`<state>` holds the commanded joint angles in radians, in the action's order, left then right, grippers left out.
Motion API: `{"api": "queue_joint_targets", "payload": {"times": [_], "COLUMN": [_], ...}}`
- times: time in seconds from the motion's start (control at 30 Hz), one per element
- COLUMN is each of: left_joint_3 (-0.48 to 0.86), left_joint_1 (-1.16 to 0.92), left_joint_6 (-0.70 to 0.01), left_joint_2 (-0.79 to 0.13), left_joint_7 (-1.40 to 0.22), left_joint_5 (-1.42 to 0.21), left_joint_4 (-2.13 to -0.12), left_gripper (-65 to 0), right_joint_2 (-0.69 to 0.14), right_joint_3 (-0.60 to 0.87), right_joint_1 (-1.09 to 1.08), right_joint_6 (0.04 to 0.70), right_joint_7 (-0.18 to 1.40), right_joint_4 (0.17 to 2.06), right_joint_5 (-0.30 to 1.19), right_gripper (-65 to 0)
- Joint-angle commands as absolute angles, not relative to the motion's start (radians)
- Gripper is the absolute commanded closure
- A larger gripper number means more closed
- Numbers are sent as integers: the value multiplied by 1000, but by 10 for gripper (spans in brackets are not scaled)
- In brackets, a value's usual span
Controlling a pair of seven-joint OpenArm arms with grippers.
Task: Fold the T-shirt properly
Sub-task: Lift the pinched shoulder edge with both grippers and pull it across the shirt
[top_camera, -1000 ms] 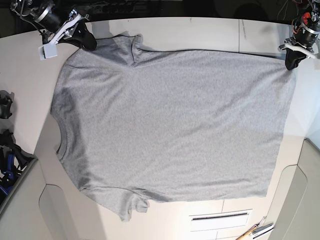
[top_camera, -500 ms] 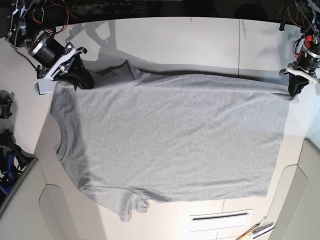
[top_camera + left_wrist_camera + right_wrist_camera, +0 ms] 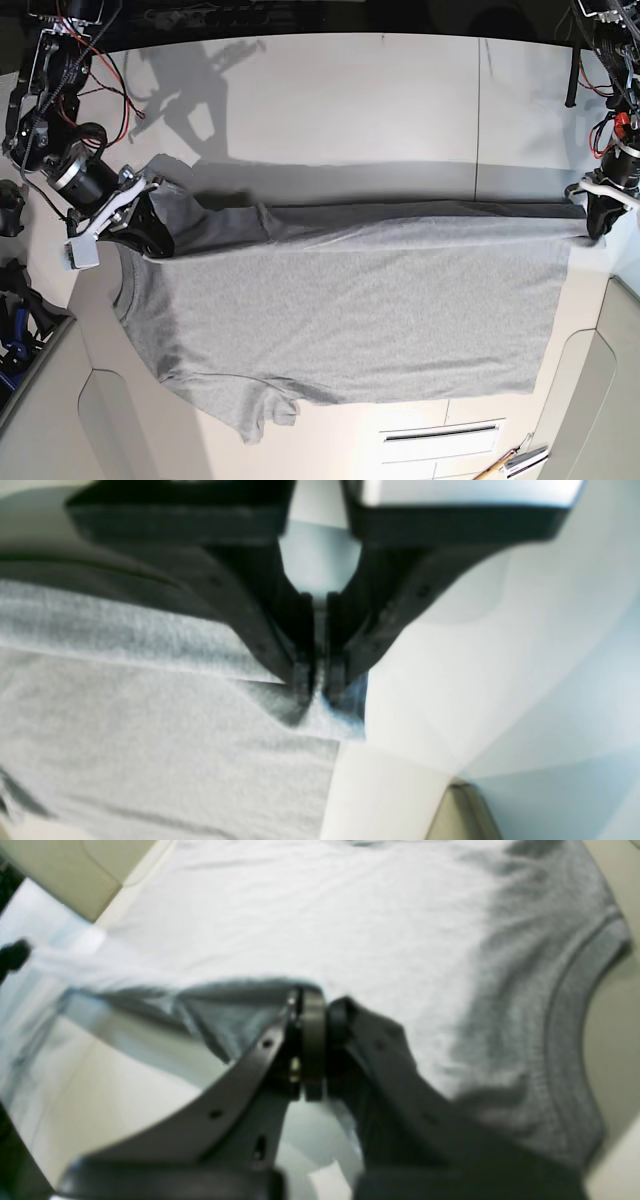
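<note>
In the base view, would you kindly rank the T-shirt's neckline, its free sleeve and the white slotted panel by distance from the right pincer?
From the right pincer:
1. Neckline, just below it.
2. Free sleeve, bottom edge.
3. White slotted panel, bottom right.

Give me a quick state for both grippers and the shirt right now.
left gripper: shut on the hem corner, raised off the table.
right gripper: shut on the shoulder edge.
T-shirt: far edge lifted and held taut between both grippers, near half flat on the table.
</note>
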<state>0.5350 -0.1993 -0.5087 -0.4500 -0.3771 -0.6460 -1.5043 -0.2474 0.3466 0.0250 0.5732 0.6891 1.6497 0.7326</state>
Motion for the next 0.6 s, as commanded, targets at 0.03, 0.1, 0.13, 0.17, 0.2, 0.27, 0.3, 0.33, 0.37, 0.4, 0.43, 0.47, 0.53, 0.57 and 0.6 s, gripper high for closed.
{"api": "queue_joint_targets", "payload": {"times": [0.03, 0.1, 0.13, 0.17, 0.2, 0.27, 0.3, 0.33, 0.37, 0.4, 0.43, 0.47, 0.53, 0.57, 0.6], "left_joint_3": [535, 523, 510, 494, 477, 447, 433, 420, 409, 400, 392, 385, 373, 367, 362], "left_joint_1": [-178, -140, -121, -103, -86, -49, -32, -15, 0, 12, 24, 36, 51, 53, 53], "left_joint_6": [-509, -509, -509, -509, -509, -509, -509, -509, -509, -509, -509, -509, -509, -509, -509], "left_joint_2": [-451, -463, -469, -475, -479, -480, -480, -480, -480, -480, -480, -480, -480, -480, -480], "left_joint_7": [-377, -373, -372, -371, -369, -362, -353, -344, -332, -323, -317, -317, -317, -316, -311], "left_joint_5": [-648, -669, -669, -668, -663, -644, -630, -619, -609, -609, -609, -609, -609, -609, -609], "left_joint_4": [-1475, -1426, -1405, -1384, -1362, -1318, -1295, -1270, -1244, -1220, -1198, -1179, -1154, -1148, -1146], "left_gripper": [0, 0, 0, 0, 0, 0, 0, 0, 0, 0, 0, 0, 0, 0, 0], "right_joint_2": [-247, -246, -246, -246, -246, -246, -246, -246, -246, -246, -245, -245, -242, -239, -235], "right_joint_3": [347, 347, 347, 345, 344, 333, 324, 315, 303, 294, 288, 285, 285, 285, 285], "right_joint_1": [1, -42, -59, -73, -83, -97, -97, -96, -96, -96, -96, -96, -96, -96, -97], "right_joint_6": [574, 574, 574, 574, 574, 577, 577, 577, 576, 576, 575, 574, 572, 571, 572], "right_joint_7": [690, 690, 690, 690, 690, 690, 690, 689, 688, 683, 672, 654, 628, 625, 625], "right_joint_4": [1610, 1546, 1523, 1504, 1488, 1468, 1467, 1467, 1467, 1466, 1466, 1465, 1465, 1465, 1463], "right_joint_5": [733, 733, 733, 733, 733, 733, 732, 718, 693, 671, 649, 630, 594, 580, 574], "right_gripper": [0, 0, 0, 0, 0, 0, 0, 0, 0, 0, 0, 0, 0, 0, 0]}}
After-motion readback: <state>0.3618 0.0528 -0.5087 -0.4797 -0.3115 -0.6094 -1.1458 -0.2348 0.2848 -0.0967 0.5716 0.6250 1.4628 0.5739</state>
